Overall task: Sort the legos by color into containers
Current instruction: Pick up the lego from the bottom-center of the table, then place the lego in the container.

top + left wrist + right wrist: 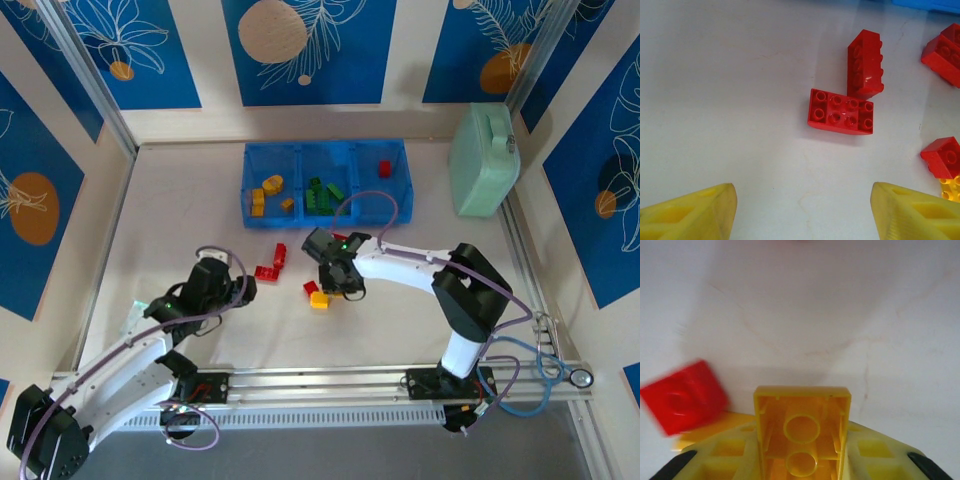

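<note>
The yellow brick [802, 427] is clamped between the fingers of the right gripper [801, 460], which is closed on it. The brick's hollow underside faces the wrist camera. In the top view this gripper is down near the centre of the table [180, 220], on the near side of the blue tray [300, 148] and apart from it. A small red brick [684, 396], blurred, lies just beside the held brick on its left. The tray has 3 side-by-side compartments: yellow-orange bricks [265, 192] in the left one, green bricks [322, 195] in the middle one and 1 red brick [385, 168] in the right one. On the bare table between the 2 arms, a flat red brick [841, 111] lies studs up. A tipped red brick [866, 64] rests on its side, touching the flat brick's far edge. The left gripper [802, 205] is near this pair with its jaws standing well apart and nothing between them. A mint-green case [485, 160] stands just right of the tray against the wall.
</note>
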